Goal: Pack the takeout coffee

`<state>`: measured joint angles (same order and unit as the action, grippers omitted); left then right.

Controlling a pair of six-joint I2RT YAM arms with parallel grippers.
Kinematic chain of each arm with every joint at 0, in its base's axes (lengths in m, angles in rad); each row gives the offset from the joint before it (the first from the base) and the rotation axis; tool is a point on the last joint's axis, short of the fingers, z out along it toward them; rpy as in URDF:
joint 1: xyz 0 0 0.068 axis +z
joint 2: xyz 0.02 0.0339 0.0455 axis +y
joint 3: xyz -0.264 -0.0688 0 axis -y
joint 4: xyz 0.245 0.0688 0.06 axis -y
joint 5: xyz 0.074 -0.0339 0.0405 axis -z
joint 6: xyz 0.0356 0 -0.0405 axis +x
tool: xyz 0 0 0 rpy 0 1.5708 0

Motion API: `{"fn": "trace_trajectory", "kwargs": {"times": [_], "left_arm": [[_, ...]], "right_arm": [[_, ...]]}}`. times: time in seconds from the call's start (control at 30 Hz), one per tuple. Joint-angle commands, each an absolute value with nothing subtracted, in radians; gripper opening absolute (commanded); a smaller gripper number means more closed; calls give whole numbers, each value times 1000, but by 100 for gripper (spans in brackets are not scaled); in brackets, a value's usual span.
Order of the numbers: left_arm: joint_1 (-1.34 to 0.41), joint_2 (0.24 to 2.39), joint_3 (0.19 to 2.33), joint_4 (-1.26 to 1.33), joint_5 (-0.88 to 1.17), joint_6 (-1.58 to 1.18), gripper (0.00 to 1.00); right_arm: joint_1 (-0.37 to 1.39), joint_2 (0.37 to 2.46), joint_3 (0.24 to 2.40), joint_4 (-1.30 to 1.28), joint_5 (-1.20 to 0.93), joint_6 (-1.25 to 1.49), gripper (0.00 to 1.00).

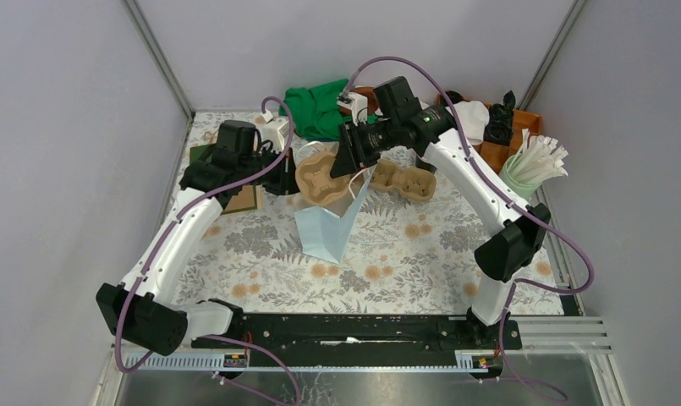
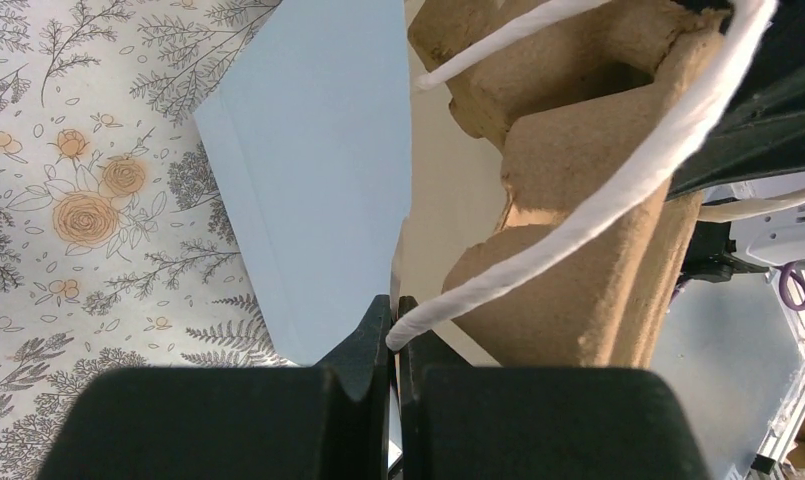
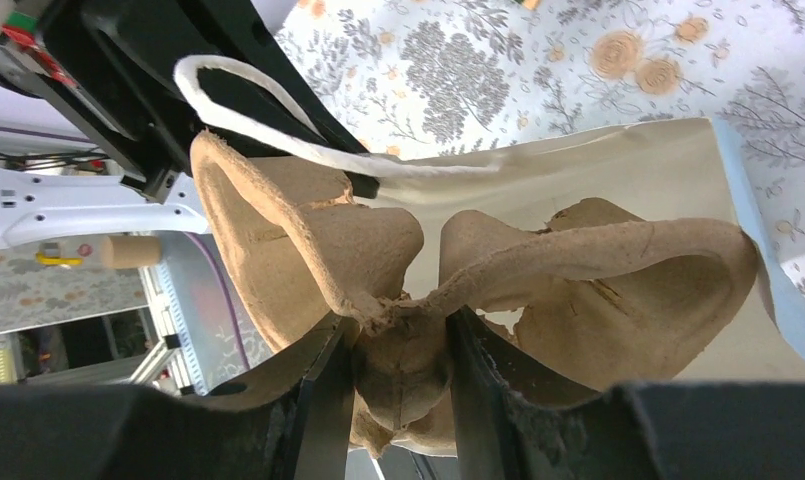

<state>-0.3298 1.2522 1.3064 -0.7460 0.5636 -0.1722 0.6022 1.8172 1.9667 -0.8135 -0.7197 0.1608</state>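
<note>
**Light and image quality, three views**

Overhead: even, diffuse light; weak soft shadows on the bench (image 1: 404,271); no glare; sharp throughout.
Left wrist: left fingers (image 2: 358,360) blurred at the bottom edge; white bag handle (image 2: 458,295) nearly blown out.
Right wrist: pulp tray (image 3: 308,230) sharp; upper-left background soft.

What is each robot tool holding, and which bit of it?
Left tool pinches the top rim of the blue bag. Right tool grips the brown cup tray by its middle ridge.
</note>
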Motion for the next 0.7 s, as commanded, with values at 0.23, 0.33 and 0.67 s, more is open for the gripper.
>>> {"fn": "trace_trajectory", "kwargs": {"times": [0.23, 0.33, 0.67], "left_arm": [[-376, 1257, 1347, -721, 528, -157, 0], [-388, 1258, 1354, -731, 507, -152, 0], [-406, 1256, 1358, -734, 484, -141, 0]], "right_arm": [[744, 1904, 2236, -1126, -442, 39, 42], [746, 1920, 2270, -1164, -391, 30, 45], [746, 1908, 2261, -1206, -263, 21, 62]]}}
